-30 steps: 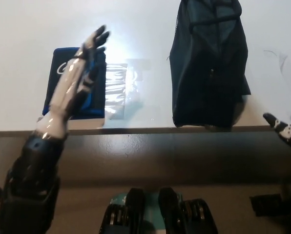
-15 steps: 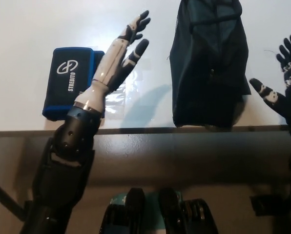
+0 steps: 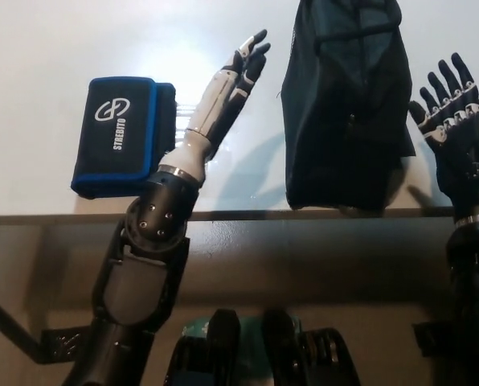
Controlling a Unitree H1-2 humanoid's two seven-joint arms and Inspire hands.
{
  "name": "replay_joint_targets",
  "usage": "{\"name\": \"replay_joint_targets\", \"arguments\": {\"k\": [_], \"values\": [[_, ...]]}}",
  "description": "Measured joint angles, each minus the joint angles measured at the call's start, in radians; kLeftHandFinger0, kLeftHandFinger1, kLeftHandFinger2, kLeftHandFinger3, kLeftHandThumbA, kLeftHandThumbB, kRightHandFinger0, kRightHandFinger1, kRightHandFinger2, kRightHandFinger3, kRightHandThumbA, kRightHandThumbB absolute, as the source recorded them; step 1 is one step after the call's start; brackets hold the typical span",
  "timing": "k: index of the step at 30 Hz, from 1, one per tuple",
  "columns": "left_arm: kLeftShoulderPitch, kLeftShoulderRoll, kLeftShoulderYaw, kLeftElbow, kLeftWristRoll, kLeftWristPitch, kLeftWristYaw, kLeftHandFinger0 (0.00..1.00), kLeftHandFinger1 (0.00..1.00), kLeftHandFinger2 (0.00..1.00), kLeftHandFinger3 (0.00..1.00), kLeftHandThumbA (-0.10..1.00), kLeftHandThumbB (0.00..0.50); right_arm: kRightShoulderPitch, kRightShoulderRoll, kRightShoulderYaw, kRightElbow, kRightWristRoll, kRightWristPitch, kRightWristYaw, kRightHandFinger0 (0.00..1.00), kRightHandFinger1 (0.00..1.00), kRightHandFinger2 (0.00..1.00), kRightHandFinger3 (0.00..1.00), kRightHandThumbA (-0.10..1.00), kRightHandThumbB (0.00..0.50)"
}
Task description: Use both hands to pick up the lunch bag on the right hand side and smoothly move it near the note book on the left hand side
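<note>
A dark lunch bag (image 3: 344,104) stands on the white table (image 3: 55,64), right of centre, with a strap across its top. On the left lies the notebook (image 3: 123,135), black with a blue border and white logo. My white left hand (image 3: 227,84) is raised over the table just left of the bag, fingers spread and open, apart from it. On the bag's right side my black right hand (image 3: 456,129) is held up, fingers spread, close beside the bag with nothing in it.
A clear plastic sheet (image 3: 187,112) lies between the notebook and the bag, partly hidden by my left forearm. The table's front edge (image 3: 304,214) runs across the picture below both hands.
My left hand has swung right, off the notebook and toward the bag's left side. My right hand has come in beside the bag's right side.
</note>
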State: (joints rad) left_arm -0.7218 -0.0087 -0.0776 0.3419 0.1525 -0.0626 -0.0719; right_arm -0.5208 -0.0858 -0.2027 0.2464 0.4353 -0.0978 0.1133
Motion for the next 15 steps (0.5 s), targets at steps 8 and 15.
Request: {"name": "replay_joint_targets", "arguments": {"k": [8,15], "values": [[-0.053,-0.053,0.039,0.115,-0.041,0.000,0.002,1.00,1.00,1.00,1.00,1.00,0.306,-0.022,0.013,-0.035,0.002,0.109,0.055,0.026,1.00,1.00,1.00,1.00,1.00,0.256],[-0.108,-0.080,0.050,0.215,-0.068,-0.004,0.004,1.00,1.00,1.00,1.00,1.00,0.325,-0.033,0.018,-0.041,-0.001,0.161,0.084,0.044,1.00,1.00,1.00,1.00,1.00,0.253]]}}
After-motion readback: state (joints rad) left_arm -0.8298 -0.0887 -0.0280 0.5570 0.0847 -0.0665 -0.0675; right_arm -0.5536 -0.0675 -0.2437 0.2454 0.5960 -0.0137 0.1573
